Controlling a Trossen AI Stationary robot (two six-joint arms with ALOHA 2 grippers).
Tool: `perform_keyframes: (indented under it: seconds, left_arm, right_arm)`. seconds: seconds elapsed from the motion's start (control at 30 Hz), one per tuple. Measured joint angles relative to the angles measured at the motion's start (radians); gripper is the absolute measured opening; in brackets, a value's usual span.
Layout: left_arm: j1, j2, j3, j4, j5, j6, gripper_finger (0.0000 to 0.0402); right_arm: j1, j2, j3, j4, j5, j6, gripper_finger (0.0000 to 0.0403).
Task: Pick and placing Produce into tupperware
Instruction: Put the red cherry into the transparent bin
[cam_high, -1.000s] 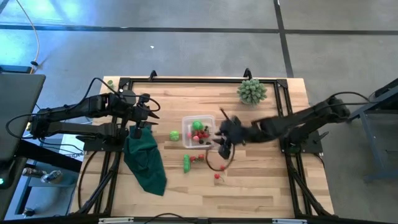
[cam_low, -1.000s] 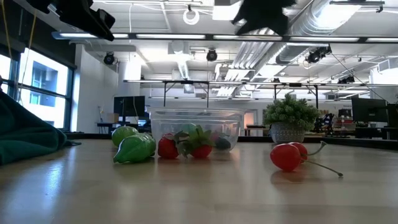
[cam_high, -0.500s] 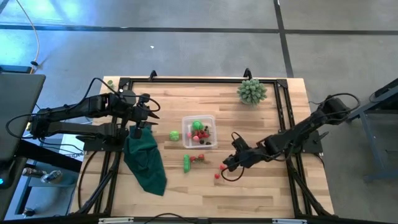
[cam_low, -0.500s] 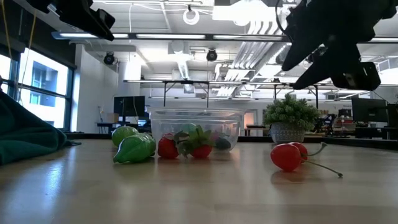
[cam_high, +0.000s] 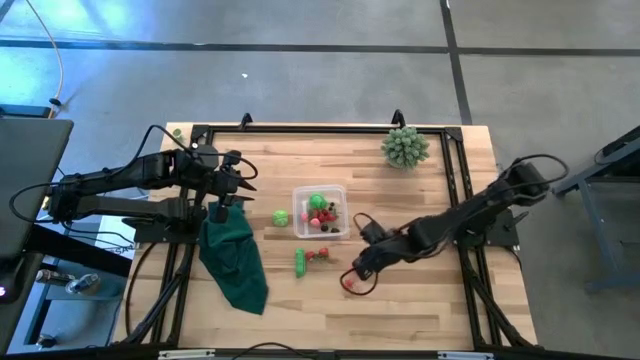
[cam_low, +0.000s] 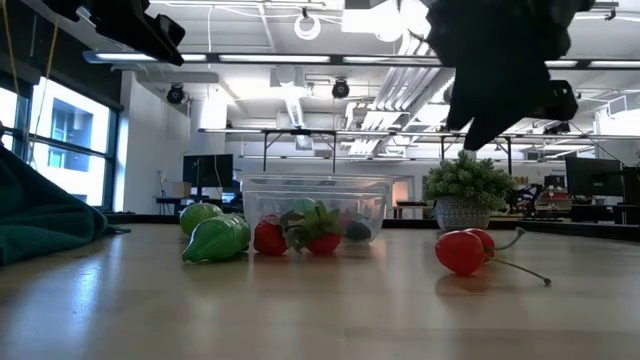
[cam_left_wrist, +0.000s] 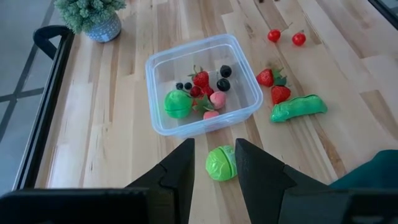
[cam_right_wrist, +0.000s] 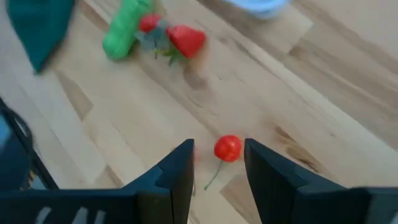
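The clear tupperware (cam_high: 320, 212) (cam_left_wrist: 205, 84) stands mid-table. It holds a green ball, strawberries and dark berries. Loose produce lies around it. A green ball (cam_left_wrist: 220, 163) is at its left, and a green pod (cam_high: 300, 261) with two strawberries (cam_high: 320, 255) lies on its near side. A pair of red cherries (cam_high: 349, 284) (cam_low: 462, 250) lies nearer still. My right gripper (cam_high: 353, 274) hovers open just above the cherries. One cherry (cam_right_wrist: 227, 148) shows just beyond the gap between its fingers. My left gripper (cam_high: 243, 190) waits open at the table's left, above a dark green cloth (cam_high: 236, 258).
A pale green spiky plant in a pot (cam_high: 404, 147) stands at the far right. A black frame rail (cam_high: 320, 130) runs along the far edge. Bare wood lies toward the near edge and near right.
My right gripper has come from over the tupperware toward the table's near edge and down to the cherries, rolling its wrist as it went. Its fingers stay apart. The produce and the tupperware have not moved.
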Motion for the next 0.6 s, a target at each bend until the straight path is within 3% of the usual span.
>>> perform_keyframes:
  seconds: [0.27, 0.6]
  left_arm:
    - [0.000, 0.000, 0.000, 0.000, 0.000, 0.000, 0.0106]
    - [0.000, 0.000, 0.000, 0.000, 0.000, 0.000, 0.0106]
  right_arm:
    - [-0.011, 0.164, 0.093, -0.015, -0.068, -0.018, 0.0131]
    - [0.019, 0.229, 0.093, -0.036, -0.046, 0.280, 0.0131]
